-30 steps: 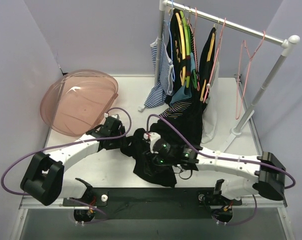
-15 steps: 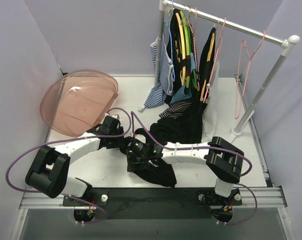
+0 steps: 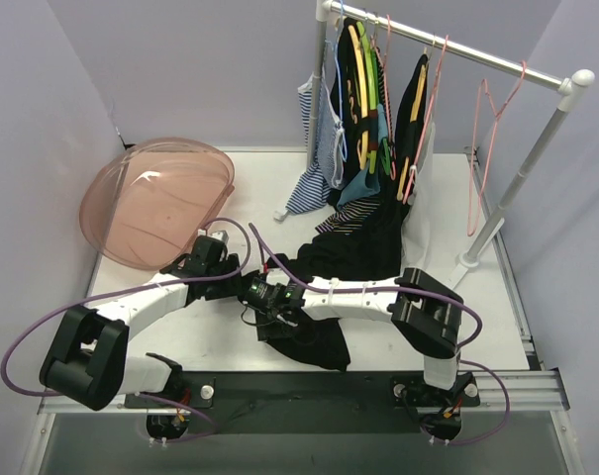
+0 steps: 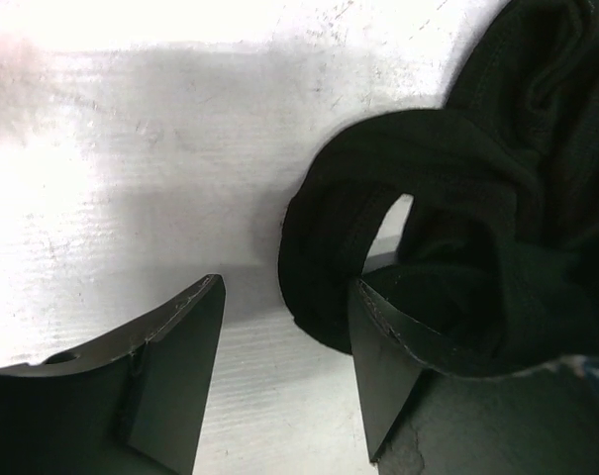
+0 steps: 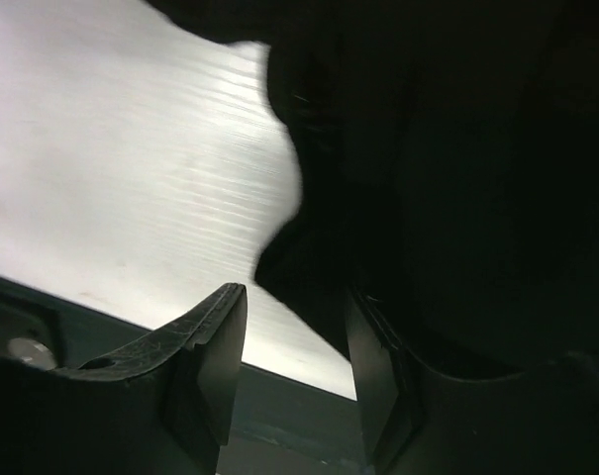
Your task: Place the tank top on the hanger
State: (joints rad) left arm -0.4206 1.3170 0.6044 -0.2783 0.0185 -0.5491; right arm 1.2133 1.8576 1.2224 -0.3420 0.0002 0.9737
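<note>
The black tank top lies crumpled on the white table near the front edge. My left gripper is open at its left end. In the left wrist view a looped strap of the top lies just ahead, touching the right finger. My right gripper is open over the top's left edge. In the right wrist view black fabric lies beneath and beyond the right finger. An empty pink hanger hangs on the rack at right.
A pink translucent basin sits at the back left. The clothes rack holds a striped top, yellow and green hangers, and a long black garment trailing onto the table. The dark front table edge lies below the right fingers.
My right arm has folded and moved its gripper down and a little left to the tank top's left edge. My left gripper has hardly moved.
</note>
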